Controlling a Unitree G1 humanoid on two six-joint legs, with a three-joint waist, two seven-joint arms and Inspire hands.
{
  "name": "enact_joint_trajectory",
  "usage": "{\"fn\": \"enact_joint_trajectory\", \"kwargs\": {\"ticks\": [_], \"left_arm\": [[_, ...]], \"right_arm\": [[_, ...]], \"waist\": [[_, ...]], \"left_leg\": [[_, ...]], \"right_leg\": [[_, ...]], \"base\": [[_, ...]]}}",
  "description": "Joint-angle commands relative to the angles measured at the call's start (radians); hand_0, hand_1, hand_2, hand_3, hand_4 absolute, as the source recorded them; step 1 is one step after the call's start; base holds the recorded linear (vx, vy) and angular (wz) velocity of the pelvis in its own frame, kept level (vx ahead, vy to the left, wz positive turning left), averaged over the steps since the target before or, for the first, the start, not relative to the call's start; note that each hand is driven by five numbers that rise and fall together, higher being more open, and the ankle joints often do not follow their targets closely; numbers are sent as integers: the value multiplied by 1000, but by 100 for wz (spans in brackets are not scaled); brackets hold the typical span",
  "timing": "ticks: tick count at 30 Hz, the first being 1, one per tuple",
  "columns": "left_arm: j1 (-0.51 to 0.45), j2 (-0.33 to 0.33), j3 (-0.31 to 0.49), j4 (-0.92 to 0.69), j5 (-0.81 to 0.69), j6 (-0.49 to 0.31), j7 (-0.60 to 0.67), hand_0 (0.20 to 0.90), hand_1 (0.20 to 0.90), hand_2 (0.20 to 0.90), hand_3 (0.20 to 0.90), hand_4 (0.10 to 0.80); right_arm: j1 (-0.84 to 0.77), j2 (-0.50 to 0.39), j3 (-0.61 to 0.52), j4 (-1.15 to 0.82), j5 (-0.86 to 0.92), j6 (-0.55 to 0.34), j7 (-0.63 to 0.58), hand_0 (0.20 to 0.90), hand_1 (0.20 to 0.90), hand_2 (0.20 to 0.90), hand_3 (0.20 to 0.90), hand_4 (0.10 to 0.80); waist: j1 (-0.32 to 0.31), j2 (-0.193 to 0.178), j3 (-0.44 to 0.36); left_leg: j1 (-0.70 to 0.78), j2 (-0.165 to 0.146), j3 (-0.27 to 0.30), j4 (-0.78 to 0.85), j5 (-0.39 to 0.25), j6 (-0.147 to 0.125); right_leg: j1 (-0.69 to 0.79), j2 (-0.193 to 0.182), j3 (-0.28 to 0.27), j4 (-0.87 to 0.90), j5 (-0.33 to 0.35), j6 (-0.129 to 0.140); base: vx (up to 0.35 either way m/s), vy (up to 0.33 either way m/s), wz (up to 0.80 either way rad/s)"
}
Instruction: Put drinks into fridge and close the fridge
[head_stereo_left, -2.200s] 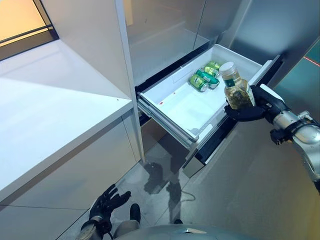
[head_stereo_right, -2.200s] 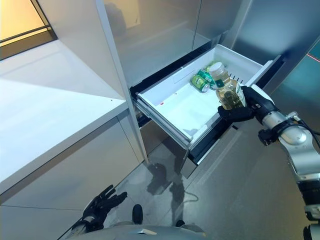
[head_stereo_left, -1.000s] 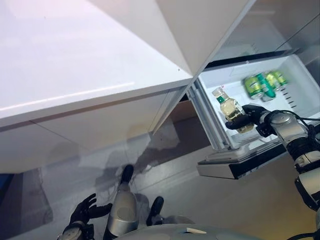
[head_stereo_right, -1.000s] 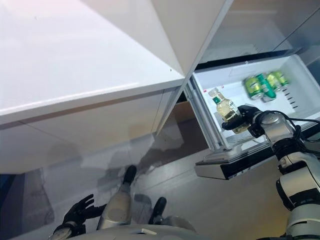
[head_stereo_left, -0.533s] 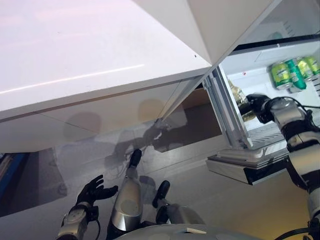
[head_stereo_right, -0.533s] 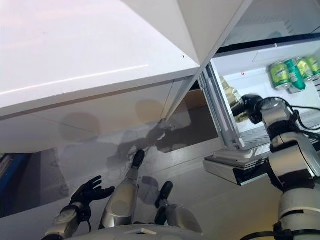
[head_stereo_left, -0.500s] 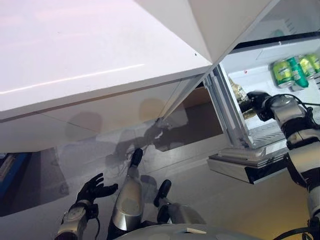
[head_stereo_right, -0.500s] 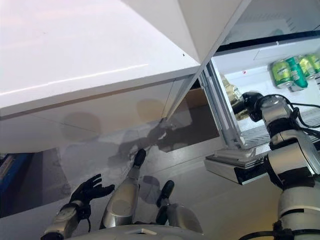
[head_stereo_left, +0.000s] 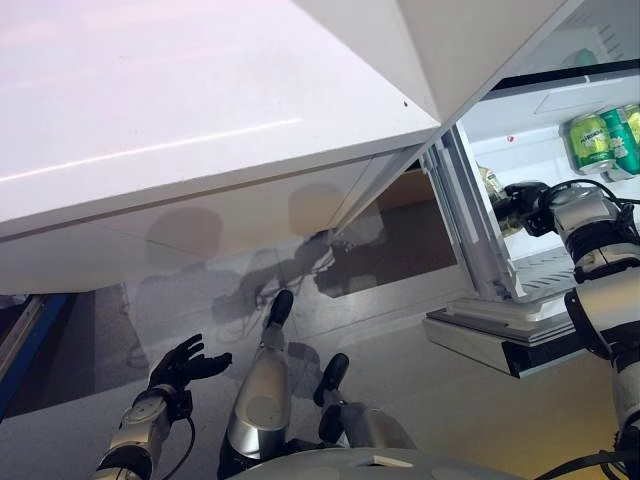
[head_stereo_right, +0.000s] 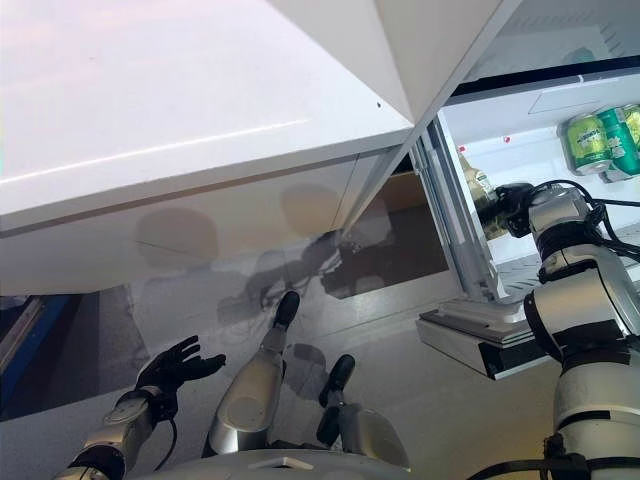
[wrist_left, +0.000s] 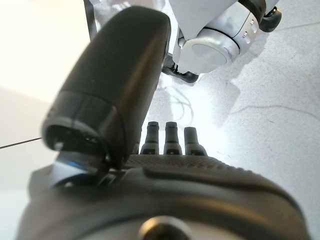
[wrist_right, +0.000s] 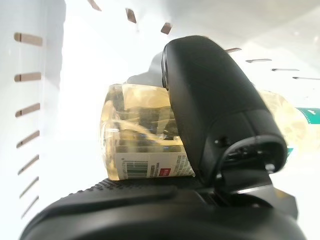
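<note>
A clear bottle of yellowish drink (wrist_right: 135, 137) with a white label lies in my right hand (head_stereo_left: 527, 196), whose thumb (wrist_right: 210, 110) and fingers are curled round it. The hand holds it low inside the open white fridge drawer (head_stereo_left: 478, 250), close to the drawer's slotted side wall (wrist_right: 30, 100), which partly hides the bottle (head_stereo_right: 478, 196) in the eye views. Green cans (head_stereo_left: 600, 140) lie farther back in the same drawer. My left hand (head_stereo_left: 180, 365) hangs low by the floor, fingers (wrist_left: 170, 137) straight, holding nothing.
A white counter (head_stereo_left: 200, 120) with cabinet fronts below fills the left and middle. The drawer's front panel (head_stereo_left: 500, 335) juts out over the grey floor. A blue edge (head_stereo_left: 20, 340) shows at the lower left.
The camera has swung, shifting the whole picture. My right hand has sunk deeper into the drawer with the bottle, now half hidden by the side wall. The left hand stays low.
</note>
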Motion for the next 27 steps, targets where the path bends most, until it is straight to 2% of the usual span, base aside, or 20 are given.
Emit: {"fn": "enact_joint_trajectory", "kwargs": {"ticks": [1, 2, 3, 16, 23, 27], "left_arm": [[75, 28, -55, -58, -15, 5, -1, 900, 900, 900, 900, 800], [75, 29, -55, -61, -14, 7, -1, 900, 900, 900, 900, 800], [76, 32, -55, -65, -14, 11, -4, 900, 900, 900, 900, 800], [78, 32, -55, -64, -7, 36, -19, 900, 900, 900, 900, 800], [84, 34, -40, -40, 14, 34, -21, 900, 900, 900, 900, 800], [101, 44, -43, -105, 9, 111, 3, 900, 900, 900, 900, 800]], "right_arm": [[-105, -113, 56, 3, -40, -4, -15, 498, 498, 498, 431, 331], [-102, -113, 51, 4, -45, -3, -12, 754, 754, 754, 730, 630], [-97, -112, 48, 9, -52, -7, -15, 900, 900, 900, 900, 800], [-65, -115, 14, 40, -32, -37, -73, 900, 900, 900, 900, 800], [-26, -141, -28, 12, 17, -43, -80, 900, 900, 900, 900, 800], [-11, -157, -41, -31, 28, -42, -83, 900, 900, 900, 900, 800]], "waist": [[-3, 26, -71], [-3, 26, -71], [-2, 27, -71], [-3, 37, -84], [-20, 29, -106], [-32, 24, -136]], "left_leg": [[48, -27, 38, 18, -173, 16], [49, -27, 38, 18, -173, 16], [49, -28, 37, 18, -173, 16], [63, -27, 43, 17, -172, 17], [84, -23, 56, 11, -176, 18], [110, -21, 64, 7, -181, 18]], "right_leg": [[-139, 8, 17, 24, 112, 25], [-138, 8, 17, 24, 112, 25], [-138, 7, 16, 24, 112, 25], [-128, 6, 16, 22, 115, 27], [-116, 5, 24, 18, 117, 32], [-97, 5, 32, 14, 115, 33]], "base": [[0, 0, 0], [0, 0, 0], [0, 0, 0], [0, 0, 0], [0, 4, 0], [35, 39, -3]]}}
